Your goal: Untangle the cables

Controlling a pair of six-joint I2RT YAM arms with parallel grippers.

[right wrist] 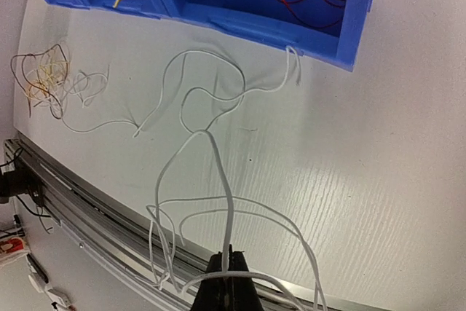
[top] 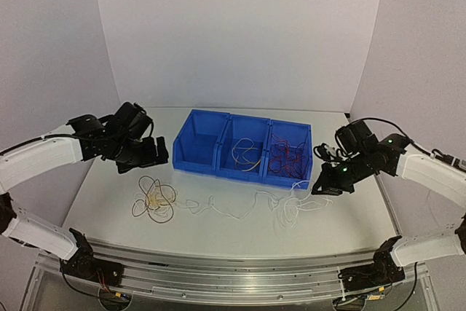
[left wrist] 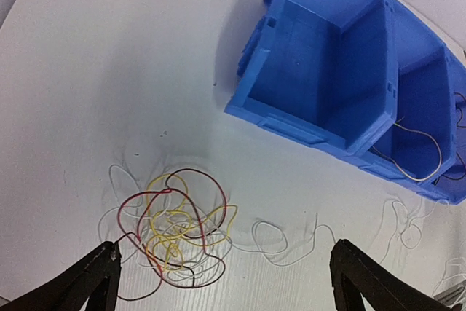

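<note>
A tangle of yellow, red and white cables (top: 154, 200) lies on the table left of centre. My left gripper (top: 149, 154) hovers above it, open, with nothing between its fingers; the left wrist view shows the tangle (left wrist: 175, 227) just inside the left finger (left wrist: 95, 282). A thin white cable (left wrist: 291, 253) trails right from the tangle. My right gripper (top: 320, 183) is shut on a white cable (right wrist: 218, 165), lifted off the table in loops, the strand pinched at the jaws' tip (right wrist: 228, 253). More white loops (top: 287, 205) lie below it.
A blue three-compartment bin (top: 195, 167) stands at mid-table: left compartment bare, middle (top: 246, 152) with yellow and white wire, right (top: 287, 156) with red wires. A metal rail (top: 233, 267) runs along the near table edge. White walls close off the back and sides.
</note>
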